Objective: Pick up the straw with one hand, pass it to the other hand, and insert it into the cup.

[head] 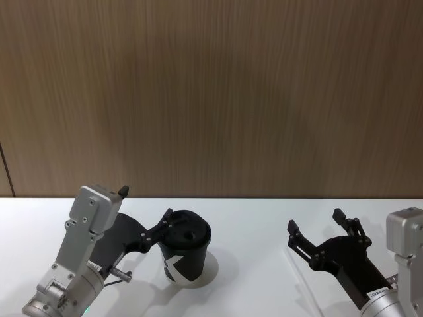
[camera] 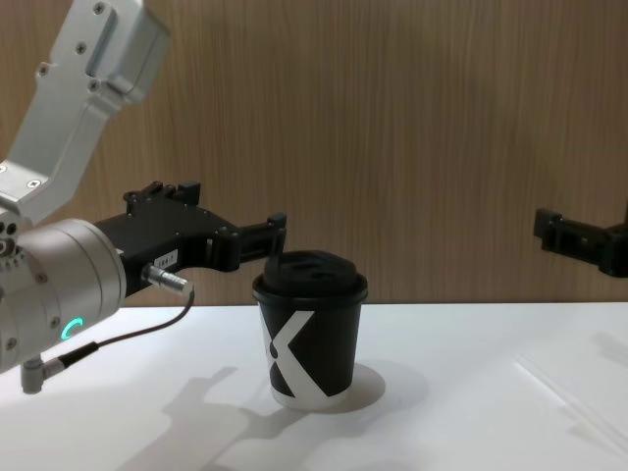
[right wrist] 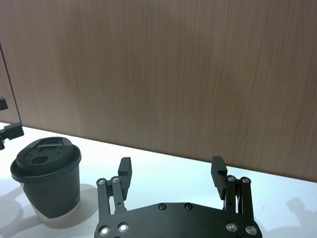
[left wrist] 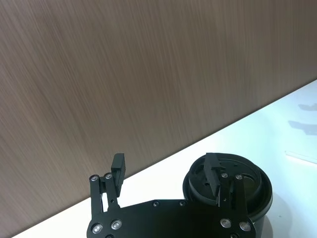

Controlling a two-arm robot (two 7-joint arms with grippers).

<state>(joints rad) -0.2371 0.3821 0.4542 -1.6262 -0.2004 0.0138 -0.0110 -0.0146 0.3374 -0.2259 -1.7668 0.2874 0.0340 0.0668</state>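
Note:
The black cup point(head: 186, 254) with a white X mark and domed lid stands on the white table; it also shows in the chest view point(camera: 309, 334) and the right wrist view point(right wrist: 47, 181). My left gripper point(head: 147, 205) is open and empty, with one finger point(left wrist: 214, 173) just over the cup's lid point(left wrist: 252, 184) and the other out to the side. Right of the cup, my right gripper point(head: 317, 221) hovers above the table, open and empty point(right wrist: 171, 168). The white straw point(camera: 574, 402) lies flat on the table at the right, faint against the surface, below the right gripper point(camera: 587, 231).
A wood-panelled wall point(head: 211, 92) rises right behind the table's point(head: 251, 218) far edge. The left arm's silver wrist point(camera: 59, 289) with a green ring light and a black cable hangs low at the table's left.

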